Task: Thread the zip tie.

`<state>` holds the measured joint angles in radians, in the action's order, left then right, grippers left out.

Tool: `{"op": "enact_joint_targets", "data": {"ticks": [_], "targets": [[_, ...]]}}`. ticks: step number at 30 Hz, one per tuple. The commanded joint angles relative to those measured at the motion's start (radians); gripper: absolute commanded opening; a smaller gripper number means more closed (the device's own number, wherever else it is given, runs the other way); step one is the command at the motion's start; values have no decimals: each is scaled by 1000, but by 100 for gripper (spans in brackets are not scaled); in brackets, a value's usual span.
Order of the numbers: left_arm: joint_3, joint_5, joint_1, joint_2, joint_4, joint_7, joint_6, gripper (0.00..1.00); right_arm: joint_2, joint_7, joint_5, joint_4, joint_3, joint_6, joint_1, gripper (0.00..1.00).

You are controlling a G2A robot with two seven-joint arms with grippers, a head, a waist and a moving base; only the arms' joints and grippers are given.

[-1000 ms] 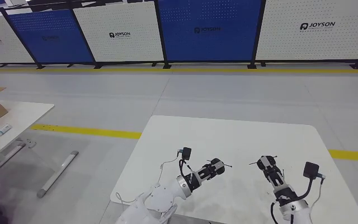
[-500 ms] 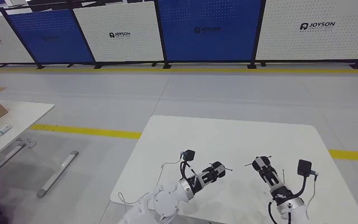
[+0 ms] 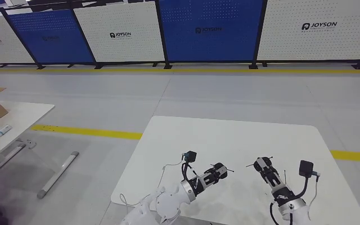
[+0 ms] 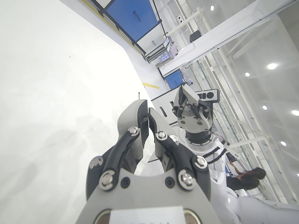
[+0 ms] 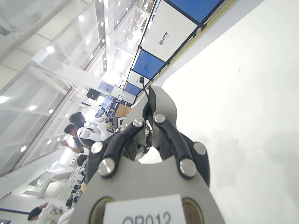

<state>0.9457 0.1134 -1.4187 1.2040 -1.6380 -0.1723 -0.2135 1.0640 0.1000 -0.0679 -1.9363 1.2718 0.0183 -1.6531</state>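
The right pincer (image 5: pixel 148 93) is clenching a thin black plastic zip tie (image 5: pixel 144 87), and the tie's small square head (image 5: pixel 141 79) is sticking out just past the fingertips, above the white counter (image 5: pixel 245 82). The left pincer (image 4: pixel 147 107) is also clenched. It is pinching a thin black strap end (image 4: pixel 139 96), whose tip is poking out beyond its fingertips. I cannot tell whether this sliver belongs to the same tie or is a separate piece. In the top view both pincers are hovering over the near part of the counter, facing each other with an open gap between them, so the strap tip and the head are lying apart and nothing is threaded yet.

Judging from this, the risky part is coming up. The strap is looking very slender and probably bendy, so if it is being pushed slightly off line it is likely to buckle or skate past the head's slot instead of entering. The head is projecting only a little from the right pincer, which is leaving scant room, and the two sets of fingertips could be bumping together before the tip is reaching the slot. A knock like that could be twisting the head between the pads or pulling the strap loose. If the strap is facing the wrong way, the ratchet may not be catching at all.
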Motion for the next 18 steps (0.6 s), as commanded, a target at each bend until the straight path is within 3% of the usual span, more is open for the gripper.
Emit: {"op": "enact_joint_targets", "data": {"ticks": [1, 8, 12, 18], "targets": [[0, 0, 0, 0, 0, 0, 0, 0, 0, 0, 0, 0, 0, 0, 0, 0], [0, 0, 0, 0, 0, 0, 0, 0, 1, -8, -9, 3, 4, 7, 0, 0], [0, 0, 0, 0, 0, 0, 0, 0, -3, 25, 6, 22, 49, 77, -33, 0], [0, 0, 0, 0, 0, 0, 0, 0, -4, -14, -21, 34, 88, 189, -127, 0]]}}
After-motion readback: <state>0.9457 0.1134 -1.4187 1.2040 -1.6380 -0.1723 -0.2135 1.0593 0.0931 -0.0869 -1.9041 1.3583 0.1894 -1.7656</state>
